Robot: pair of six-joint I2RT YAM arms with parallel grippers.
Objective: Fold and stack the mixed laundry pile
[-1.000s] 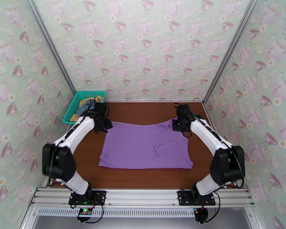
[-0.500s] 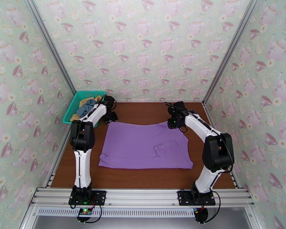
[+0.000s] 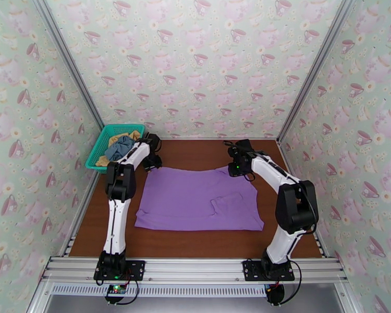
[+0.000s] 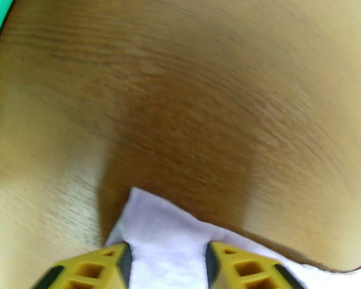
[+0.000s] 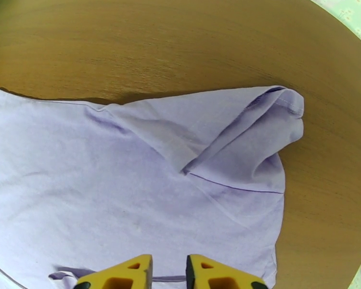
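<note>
left gripper (image 4: 167, 254) spread astride a corner of the flat purple t-shirt (image 3: 195, 196), sleeve folded over.

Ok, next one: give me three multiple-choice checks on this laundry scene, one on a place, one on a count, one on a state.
1. Where is the grey-blue piece?
A in the teal mesh basket
B beside the arm bases
C draped over an arm

2. How many garments lie in the basket?
A none
B two
C four

3. How does the purple T-shirt lie?
A rolled into a ball
B stacked in the basket
C spread out on the wooden table

Answers:
1 A, it sits inside the basket at the far left corner.
2 B, the grey-blue piece and a mustard-yellow piece are in it.
3 C, it lies open across the table.
</note>
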